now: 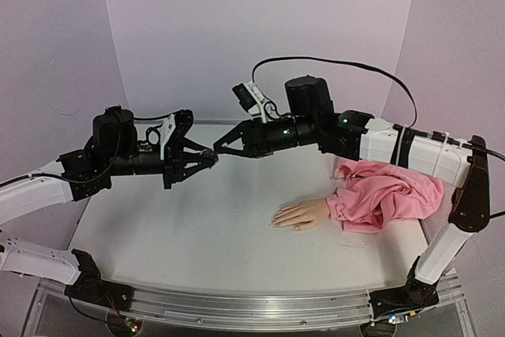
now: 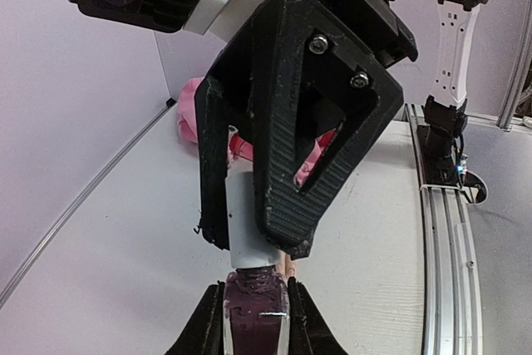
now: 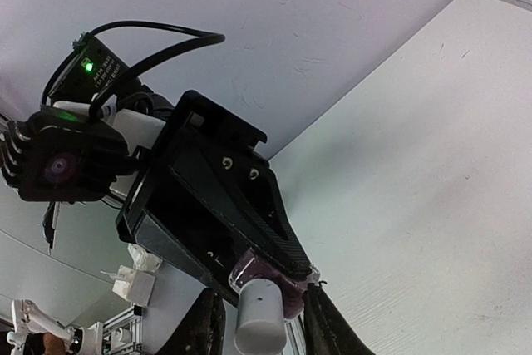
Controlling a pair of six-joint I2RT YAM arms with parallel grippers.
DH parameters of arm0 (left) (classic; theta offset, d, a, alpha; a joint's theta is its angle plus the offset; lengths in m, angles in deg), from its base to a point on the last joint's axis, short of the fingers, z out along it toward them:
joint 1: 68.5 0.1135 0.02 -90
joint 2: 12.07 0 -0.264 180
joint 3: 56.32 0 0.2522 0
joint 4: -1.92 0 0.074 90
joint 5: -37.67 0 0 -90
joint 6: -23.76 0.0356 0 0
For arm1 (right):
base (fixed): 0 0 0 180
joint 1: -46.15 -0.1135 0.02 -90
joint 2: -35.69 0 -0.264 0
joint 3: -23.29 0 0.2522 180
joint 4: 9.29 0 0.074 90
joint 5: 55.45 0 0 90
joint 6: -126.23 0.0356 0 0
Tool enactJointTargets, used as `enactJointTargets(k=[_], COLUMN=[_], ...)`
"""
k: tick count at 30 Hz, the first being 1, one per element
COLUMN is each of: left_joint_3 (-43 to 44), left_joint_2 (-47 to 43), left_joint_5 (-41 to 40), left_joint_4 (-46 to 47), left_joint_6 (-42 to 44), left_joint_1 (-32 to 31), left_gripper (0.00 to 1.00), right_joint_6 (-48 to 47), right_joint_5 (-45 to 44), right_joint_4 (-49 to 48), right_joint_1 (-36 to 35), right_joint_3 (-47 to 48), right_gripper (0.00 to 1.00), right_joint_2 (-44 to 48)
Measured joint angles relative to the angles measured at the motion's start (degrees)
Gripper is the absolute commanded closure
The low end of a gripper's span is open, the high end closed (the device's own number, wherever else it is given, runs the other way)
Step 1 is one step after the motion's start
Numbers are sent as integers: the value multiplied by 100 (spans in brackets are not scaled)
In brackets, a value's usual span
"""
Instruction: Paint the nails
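A flesh-coloured mannequin hand (image 1: 304,215) lies palm down on the table, wrist in a crumpled pink sleeve (image 1: 387,199). Its nails (image 1: 278,219) are too small to judge. Both grippers meet in mid-air above the table's back left. My left gripper (image 1: 207,155) is shut on a dark purple polish bottle (image 2: 256,318). My right gripper (image 1: 222,150) is shut round the bottle's white cap (image 2: 248,226), which still sits on the bottle. The cap also shows in the right wrist view (image 3: 262,322) between my right fingers (image 3: 204,326). The sleeve (image 2: 187,114) shows behind my right fingers in the left wrist view.
The white table (image 1: 197,226) is walled by pale panels at the back and sides. An aluminium rail (image 2: 440,230) and the right arm's base (image 2: 440,135) run along the near edge. A black cable (image 1: 347,65) loops over the right arm.
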Motion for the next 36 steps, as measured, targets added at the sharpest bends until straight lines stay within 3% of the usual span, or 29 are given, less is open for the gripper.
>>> enactJointTargets(k=[12, 36], left_joint_3=[0, 0], left_joint_2=[0, 31], left_joint_5=[11, -105], left_joint_4=[0, 39], left_joint_6=[0, 31], left_joint_1=[0, 0], left_gripper=[100, 100], right_joint_6=[-20, -138], right_joint_5=[17, -190], right_joint_4=[-15, -61], right_joint_1=[0, 28], right_joint_3=[0, -140], right_gripper=[100, 100], right_joint_2=[-7, 251])
